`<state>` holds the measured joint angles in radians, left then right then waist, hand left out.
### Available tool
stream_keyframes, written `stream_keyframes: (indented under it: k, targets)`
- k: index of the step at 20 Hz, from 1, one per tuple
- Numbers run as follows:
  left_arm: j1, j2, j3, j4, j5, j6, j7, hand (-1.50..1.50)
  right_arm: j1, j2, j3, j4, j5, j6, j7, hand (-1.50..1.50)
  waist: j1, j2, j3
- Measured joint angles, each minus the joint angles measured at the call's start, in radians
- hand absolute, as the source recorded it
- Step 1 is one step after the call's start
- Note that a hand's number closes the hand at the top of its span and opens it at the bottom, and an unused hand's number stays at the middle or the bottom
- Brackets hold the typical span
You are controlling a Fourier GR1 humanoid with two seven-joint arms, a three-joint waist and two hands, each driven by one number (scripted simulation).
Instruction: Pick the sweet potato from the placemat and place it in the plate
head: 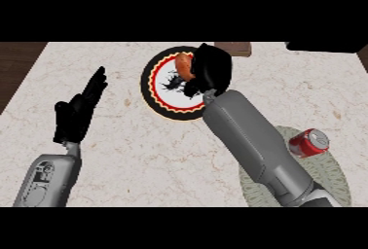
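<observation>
The orange sweet potato (184,65) is held over the round plate (161,99), which has a red and black rim and a white middle with a dark pattern. My right hand (211,68) is curled round the sweet potato from its right side, above the plate's upper part, and hides part of it. The grey-green placemat (330,175) lies at the lower right, partly under my right forearm. My left hand (79,109) rests open at the left, fingers pointing up, away from the plate.
A red soda can (309,143) lies on the placemat. A brown block (236,47) sits at the counter's far edge behind the plate. A dark object (323,46) is at the top right. Dark wood floor (18,63) shows at the left beyond the counter's edge.
</observation>
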<state>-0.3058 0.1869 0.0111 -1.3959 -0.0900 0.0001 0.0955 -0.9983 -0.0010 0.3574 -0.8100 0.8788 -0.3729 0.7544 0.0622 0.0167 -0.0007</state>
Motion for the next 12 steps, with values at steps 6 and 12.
stream_keyframes:
  k: [6, 12]
  targets:
    - [-0.014, -0.021, -0.022, 0.003, -0.012, 0.001, 0.002, 0.00, -0.064, 0.001, -0.001, 0.219, -0.120, -0.068, -0.015, -1.50, 0.030, 0.009, 0.001]
    - [-0.064, -0.036, -0.030, 0.026, -0.020, 0.006, 0.007, 0.00, -0.065, 0.001, -0.009, 0.312, -0.269, -0.169, -0.101, -1.50, 0.053, 0.019, 0.002]
